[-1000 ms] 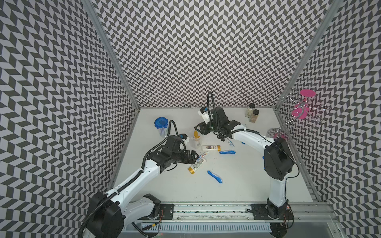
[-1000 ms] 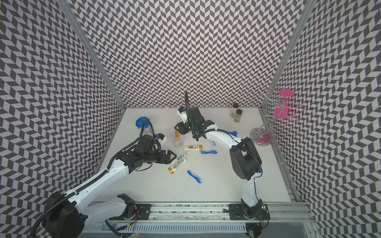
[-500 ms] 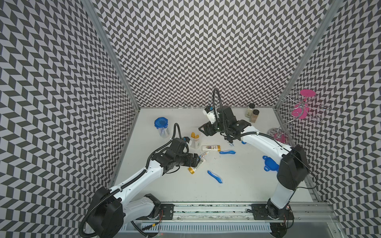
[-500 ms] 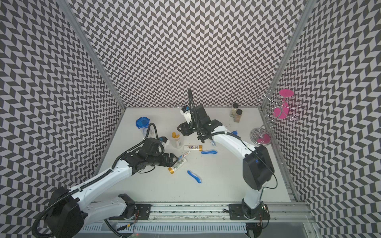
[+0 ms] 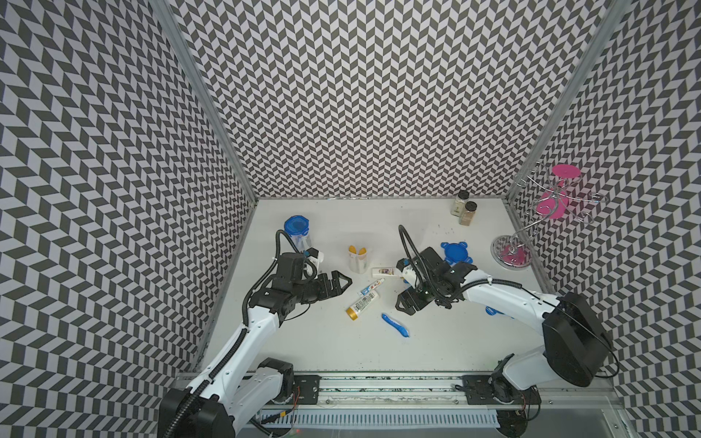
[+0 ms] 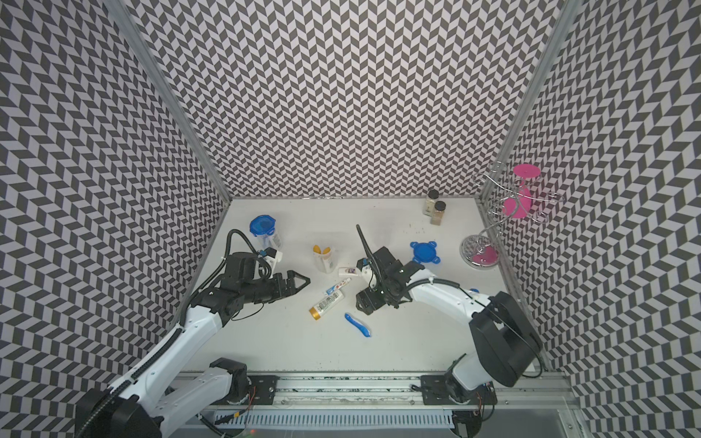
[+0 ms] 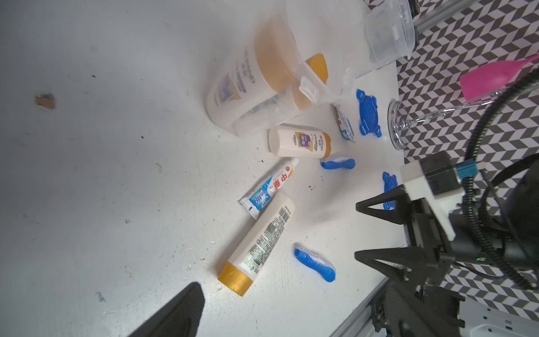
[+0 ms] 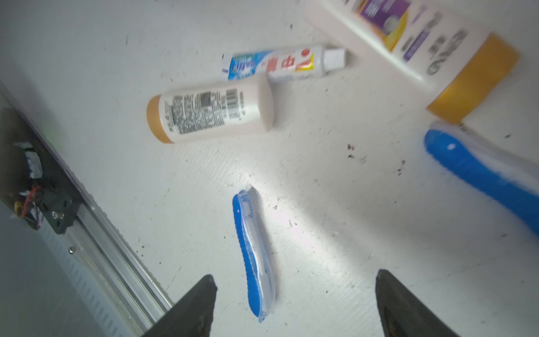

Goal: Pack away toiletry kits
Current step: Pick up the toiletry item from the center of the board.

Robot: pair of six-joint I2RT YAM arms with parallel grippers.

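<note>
Worktop [image 5: 333,352]: I see bare surface across the lower part of the frame, down to the rail [image 5: 379,379], with open room for both arms.
Edges: the left arm runs close along the left wall. The stand [image 5: 510,250] and jars [image 5: 466,214] crowd the upper right corner.
Left claw [image 5: 341,282]: jaws apart and empty, left of centre, pointing right at the clutter.
Right claw [image 5: 403,305]: jaws apart and empty, just right of centre.
Toothbrush [image 5: 395,325]: flat on the worktop just below the right claw. My right wrist view has it ahead of the gap between the fingers [image 8: 201,306], untouched.
Gold-capped tube [image 5: 362,303], toothpaste [image 5: 371,286]: touching each other, between the claws.
Open cup [image 5: 358,261]: above them, with two tubes inside.
Lidded cup [image 5: 297,233]: upper left.
Loose lid [image 5: 455,253]: above the right arm.
</note>
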